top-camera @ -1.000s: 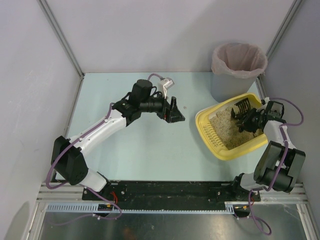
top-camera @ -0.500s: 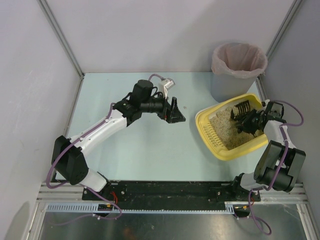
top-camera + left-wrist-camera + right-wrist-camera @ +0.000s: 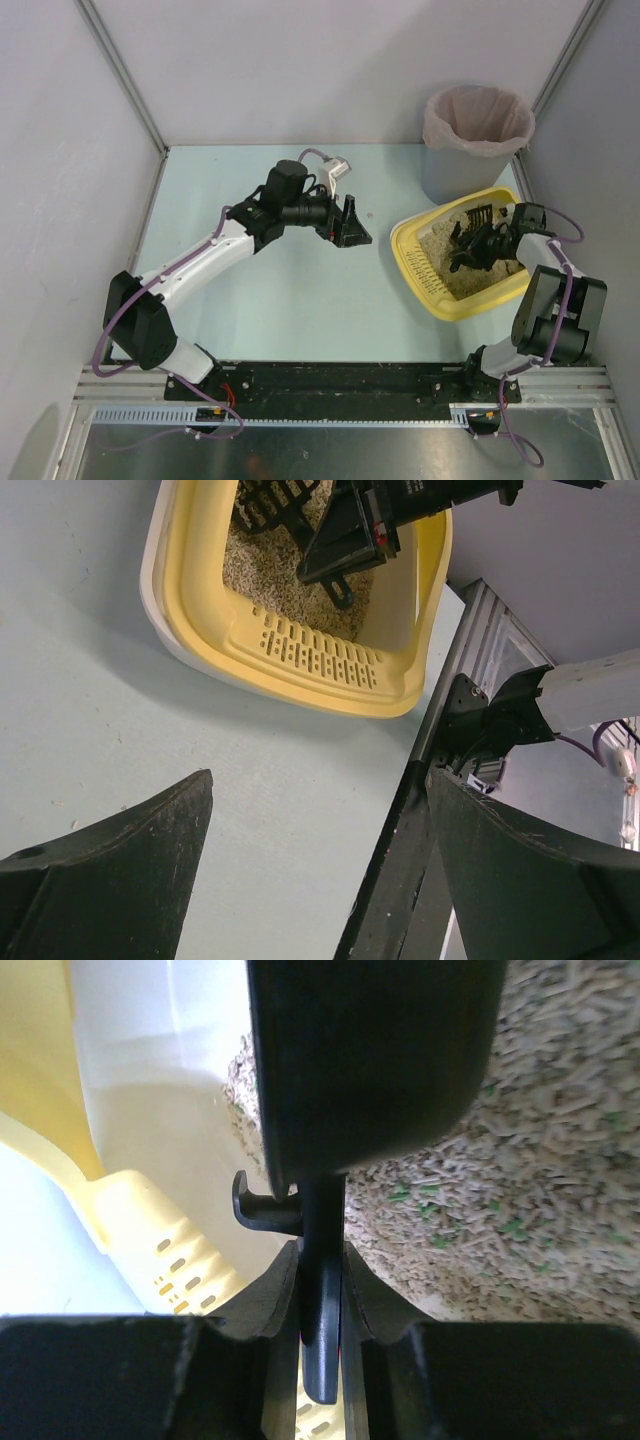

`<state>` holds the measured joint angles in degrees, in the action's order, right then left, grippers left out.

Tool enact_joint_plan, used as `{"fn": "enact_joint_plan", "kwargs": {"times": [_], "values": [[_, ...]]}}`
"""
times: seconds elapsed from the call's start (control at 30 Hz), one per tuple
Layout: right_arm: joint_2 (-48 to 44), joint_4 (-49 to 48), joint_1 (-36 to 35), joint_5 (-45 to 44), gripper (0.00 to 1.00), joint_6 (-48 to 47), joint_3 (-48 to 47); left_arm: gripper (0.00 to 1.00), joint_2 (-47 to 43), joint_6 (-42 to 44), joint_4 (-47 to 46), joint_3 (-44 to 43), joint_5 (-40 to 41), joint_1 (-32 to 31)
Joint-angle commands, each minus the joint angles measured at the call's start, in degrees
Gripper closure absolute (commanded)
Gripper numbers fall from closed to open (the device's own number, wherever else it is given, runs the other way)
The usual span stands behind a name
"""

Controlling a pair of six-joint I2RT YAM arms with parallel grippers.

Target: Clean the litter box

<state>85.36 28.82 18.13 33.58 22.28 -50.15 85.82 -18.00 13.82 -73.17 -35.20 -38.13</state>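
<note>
Top external: litter box [image 3: 415, 268] sits at the right side of the table [image 3: 290, 300], just in front of the grey bin [image 3: 477, 130] with its pink liner. The right gripper [image 3: 482, 246] reaches in over the litter [image 3: 440, 245] with a black slotted scoop [image 3: 478, 215] low in the tray. The left gripper [image 3: 350, 225] hangs over mid-table, well apart from the box, carrying nothing. Left wrist: the left fingers are spread wide with only bare table between them; the yellow rim with its slotted strip lies ahead, and the scoop head is down in the granules. Right wrist: the right jaws are clamped narrow on the scoop's thin handle, and the blade fills the upper part of the view over pellet litter with a few green flecks (whether those are waste I cannot tell). Progress, as a judgement: tool in hand and in the litter, so the sifting stage is under way. No load can be seen on the scoop, and nothing shows in the bin from here. Lifting out, carrying to the bin and tipping all appear still to do. Against the frame a second ago, the scoop and right gripper have moved from the far right corner of the tray toward its middle, the forearm swinging with them. The left arm and the box have not moved.
</note>
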Motion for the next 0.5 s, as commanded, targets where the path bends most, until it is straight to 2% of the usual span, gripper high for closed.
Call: {"fn": "enact_joint_plan", "kwargs": {"times": [0.0,0.3,0.4,0.43,0.47], "values": [[1.21,0.28,-1.96,4.73,1.00,1.36,-2.06,0.08,-0.22,-0.46,-2.05,-0.05,-1.27,-0.37],[-1.69,3.08,-0.38,0.08,1.00,1.10,-3.90,0.08,-0.30,-0.46,-1.96,-0.05,-1.45,-0.46],[-3.52,4.84,0.33,-3.86,0.77,0.04,-4.43,0.08,-0.39,-0.55,-1.96,-0.13,-1.27,-0.54],[-4.06,5.19,0.33,-6.40,0.65,-0.22,-4.43,0.08,-0.48,-0.55,-1.96,-0.13,-1.19,-0.54],[-4.59,5.54,0.24,-7.73,0.61,-0.83,-4.69,0.08,-0.48,-0.55,-2.05,-0.13,-1.19,-0.54]]}}
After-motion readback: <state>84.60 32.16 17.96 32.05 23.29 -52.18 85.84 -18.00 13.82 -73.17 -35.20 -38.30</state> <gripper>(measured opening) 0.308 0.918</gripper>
